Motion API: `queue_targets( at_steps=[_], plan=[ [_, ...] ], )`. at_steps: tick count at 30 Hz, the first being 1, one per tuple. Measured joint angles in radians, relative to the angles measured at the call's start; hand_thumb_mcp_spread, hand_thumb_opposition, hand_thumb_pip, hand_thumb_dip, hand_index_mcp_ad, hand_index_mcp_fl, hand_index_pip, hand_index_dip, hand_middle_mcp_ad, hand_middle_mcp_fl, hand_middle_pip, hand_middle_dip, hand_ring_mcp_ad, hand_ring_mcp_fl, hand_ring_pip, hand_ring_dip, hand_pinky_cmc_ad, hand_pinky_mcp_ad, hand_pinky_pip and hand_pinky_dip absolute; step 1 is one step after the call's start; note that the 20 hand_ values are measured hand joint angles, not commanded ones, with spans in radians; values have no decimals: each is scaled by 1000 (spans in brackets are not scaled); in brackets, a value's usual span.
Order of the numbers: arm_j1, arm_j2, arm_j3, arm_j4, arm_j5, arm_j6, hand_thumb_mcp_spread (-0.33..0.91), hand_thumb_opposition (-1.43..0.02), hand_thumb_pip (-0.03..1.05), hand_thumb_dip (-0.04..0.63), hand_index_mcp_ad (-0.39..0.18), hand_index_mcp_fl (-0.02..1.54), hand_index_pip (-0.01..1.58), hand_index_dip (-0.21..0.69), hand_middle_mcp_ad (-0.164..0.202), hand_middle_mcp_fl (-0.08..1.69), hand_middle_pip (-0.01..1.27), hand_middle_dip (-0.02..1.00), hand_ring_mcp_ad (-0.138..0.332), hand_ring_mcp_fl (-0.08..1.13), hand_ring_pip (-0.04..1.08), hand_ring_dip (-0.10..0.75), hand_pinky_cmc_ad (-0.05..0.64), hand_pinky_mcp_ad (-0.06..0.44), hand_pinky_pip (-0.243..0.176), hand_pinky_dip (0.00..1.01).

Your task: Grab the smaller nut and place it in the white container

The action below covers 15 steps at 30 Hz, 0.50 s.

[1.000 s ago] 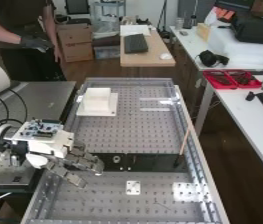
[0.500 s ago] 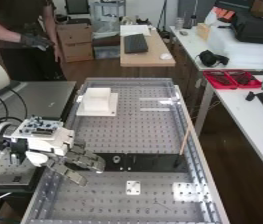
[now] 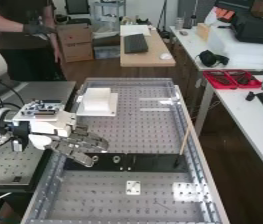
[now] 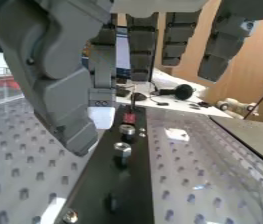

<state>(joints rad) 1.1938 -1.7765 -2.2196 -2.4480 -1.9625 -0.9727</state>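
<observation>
High view: robot hand (image 3: 78, 141) hanging low at the left side, fingertips reaching over the left part of the black bar (image 3: 158, 162); cannot tell whether they are touching it. The hand is looking closed, the thumb and a finger pinching together in the wrist view and the other fingers hanging apart from them.

Smaller nut: position uncertain. Fingers are overlapping the bar's left end in the high view, and I cannot tell where the nut is lying.

Larger nut (image 3: 95, 158) is standing on the bar, just beside the fingertips. Bearing (image 3: 116, 159) is standing next in the row, to the nut's right. Wrist view is looking along the bar, the larger nut sitting nearer the camera than the bearing.

White container (image 3: 96, 94) is resting upright on a white plate (image 3: 114, 104) at the far left of the perforated table (image 3: 135, 132). A thin brown stick (image 3: 185, 137) is leaning over the bar's right end. A small white plate (image 3: 133, 184) is lying on the near side of the bar.
</observation>
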Motion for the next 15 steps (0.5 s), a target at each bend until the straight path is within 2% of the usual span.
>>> queue_targets(
  at_steps=[14, 15],
  plan=[
    [140, 56, 72, -148, -83, -22, 428, -942, 658, 220, -127, 337, 1539, 194, 61, 234, 120, 253, 105, 47, 103, 138, 340, 293, 68, 195],
    [153, 56, 78, -157, -89, -22, 436, -942, 661, 220, -138, 340, 1559, 216, 63, 234, 120, 253, 108, 47, 106, 138, 340, 297, 68, 195]
  ],
)
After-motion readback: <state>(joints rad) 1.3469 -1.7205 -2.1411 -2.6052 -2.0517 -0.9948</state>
